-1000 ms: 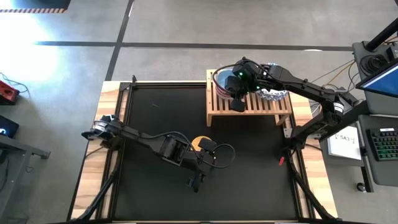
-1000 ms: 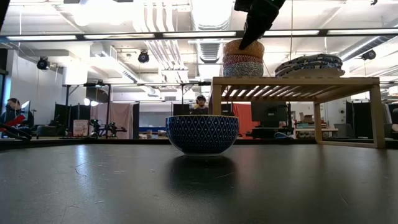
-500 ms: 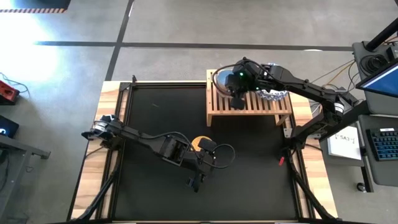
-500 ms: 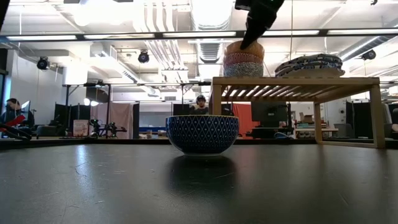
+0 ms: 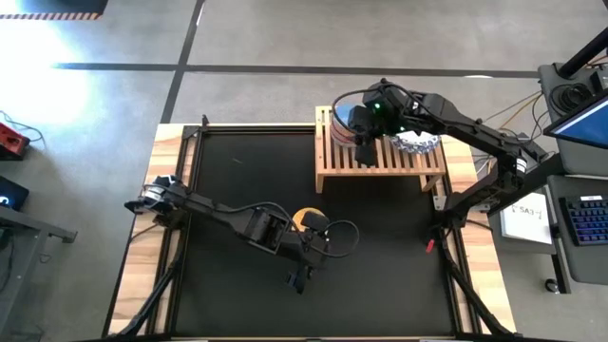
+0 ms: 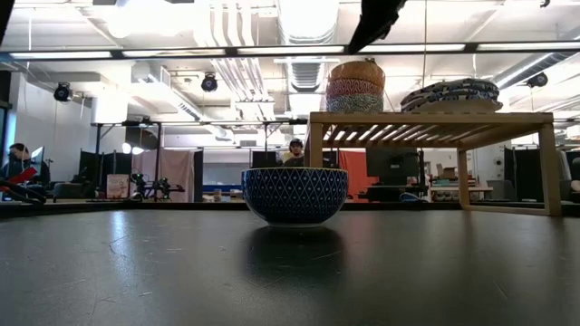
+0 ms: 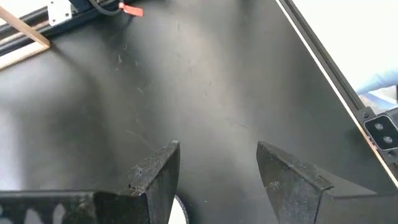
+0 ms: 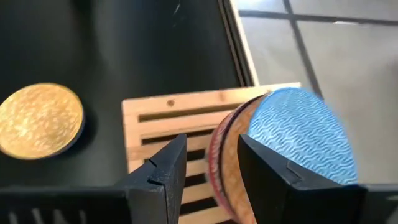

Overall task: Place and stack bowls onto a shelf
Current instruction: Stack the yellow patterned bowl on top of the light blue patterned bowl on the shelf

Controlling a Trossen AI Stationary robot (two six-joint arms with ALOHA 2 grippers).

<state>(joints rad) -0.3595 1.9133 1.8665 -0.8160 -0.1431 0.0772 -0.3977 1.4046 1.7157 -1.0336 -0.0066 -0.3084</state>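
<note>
Looks like one stacking step is done: right claw (image 5: 361,149) hovers open over the small-bowl stack (image 6: 355,87) on the shelf (image 5: 380,157). Next up, probably the yellow-inside bowl (image 5: 306,219) at 6 o'clock by the open left claw (image 5: 300,278).

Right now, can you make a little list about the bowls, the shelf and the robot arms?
shelf: wooden rack at the table's far side
small bowls: stacked on the shelf
big bowls: patterned stack beside them
bowl on table: one, blue-patterned outside, yellow inside
right gripper: above the small stack, fingers open, empty
left gripper: near the table bowl, fingers open
</note>
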